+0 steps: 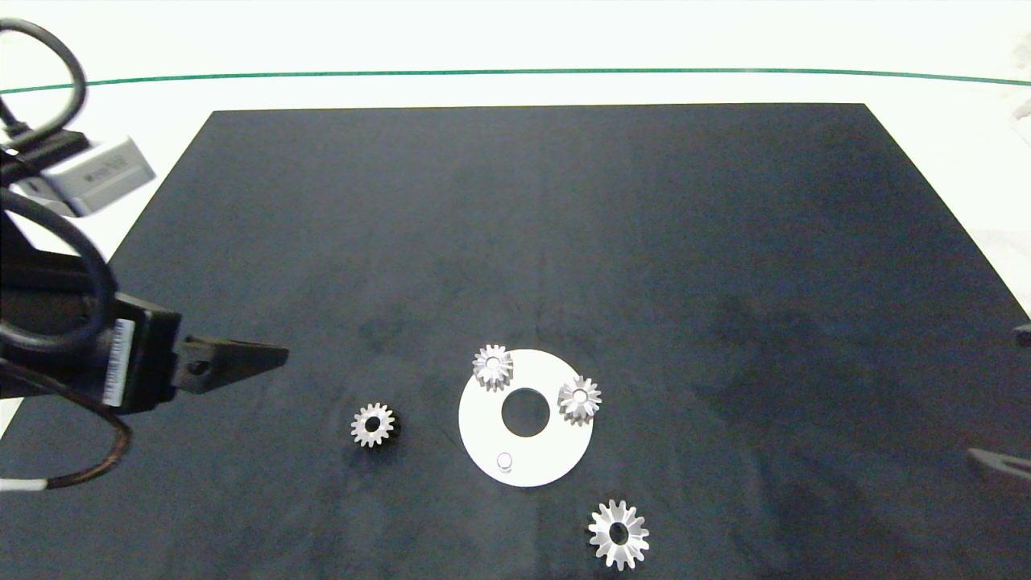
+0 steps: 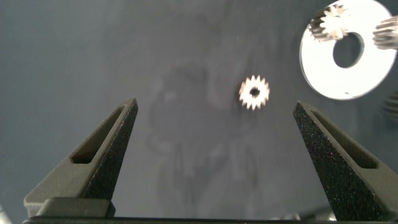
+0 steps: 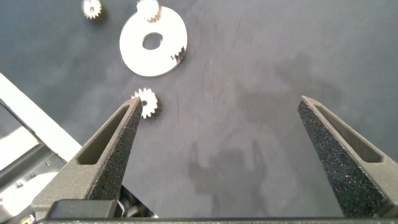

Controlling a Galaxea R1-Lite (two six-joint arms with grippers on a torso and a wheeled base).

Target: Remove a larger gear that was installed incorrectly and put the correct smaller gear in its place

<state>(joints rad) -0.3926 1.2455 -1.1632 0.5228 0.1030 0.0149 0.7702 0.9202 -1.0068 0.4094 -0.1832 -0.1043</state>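
1. The left claw (image 1: 278, 354) hovers over the left part of the dark surface (image 1: 515, 225), its two fingers spread wide apart and holding nothing. In its wrist view the gap between them frames the smaller gear (image 2: 254, 93).

2. The smaller gear (image 1: 374, 424) lies flat and loose on the surface, to the right of the left claw and a little nearer, and just left of the white disc (image 1: 483, 439) without touching it.

3. The white disc carries two mounted small gears (image 1: 493, 366) on its far rim; the peg (image 1: 504, 461) on its near edge stands bare.

4. The larger gear (image 1: 618, 533) lies flat on the surface, near and right of the disc and clear of it. So the removal looks done, and the step in hand appears to be fetching the replacement.

5. The right claw (image 3: 217, 124) is at the far right edge of the scene, its fingers wide apart and empty; it is moving.

6. The next move calls for the left claw to travel right and descend squarely over the smaller gear, then close across its toothed rim. The gear is thin and lies flat, so the fingers must reach almost to the surface. It then needs its bore lined up over the bare peg.
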